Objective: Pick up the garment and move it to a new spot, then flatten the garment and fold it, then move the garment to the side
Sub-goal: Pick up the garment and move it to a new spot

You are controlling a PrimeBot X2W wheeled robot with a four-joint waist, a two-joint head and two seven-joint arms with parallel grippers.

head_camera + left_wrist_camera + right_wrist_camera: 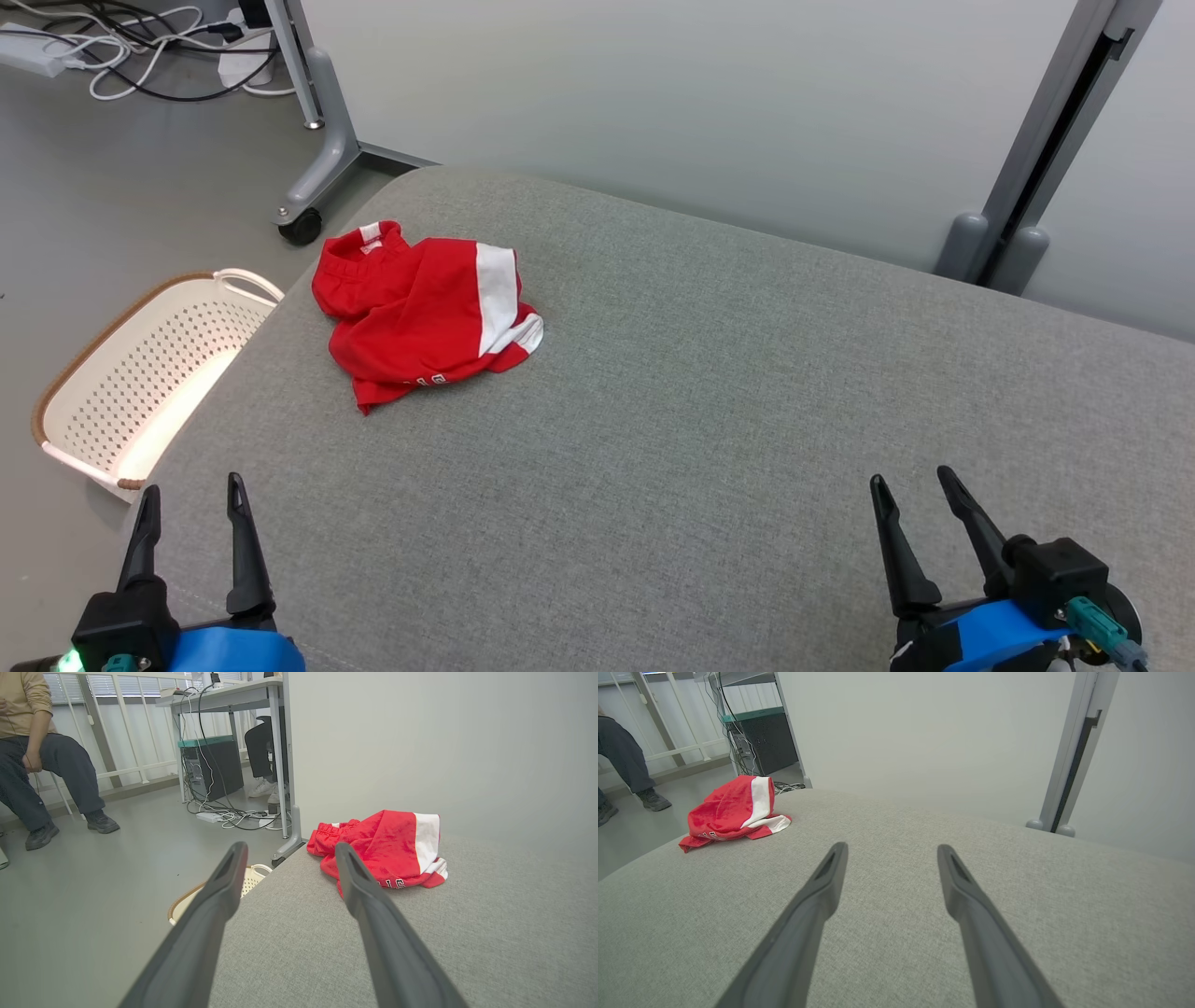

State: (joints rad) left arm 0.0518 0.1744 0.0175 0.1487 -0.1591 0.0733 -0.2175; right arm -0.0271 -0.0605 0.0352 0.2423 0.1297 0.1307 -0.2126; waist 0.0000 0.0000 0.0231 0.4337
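While the left gripper [191, 485] and right gripper [909, 476] sit at the near edge, fingers [245, 551] spread and empty, the crumpled red garment [420, 313] lies on the grey bench [700, 420] well ahead of the left one.

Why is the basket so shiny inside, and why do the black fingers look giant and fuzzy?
Head view: light hits the inside of the basket, so that patch washes out white. Left wrist view: the left gripper sits right by the wide-angle lens, so its fingers loom large and soft-edged, while the garment looks sharp.
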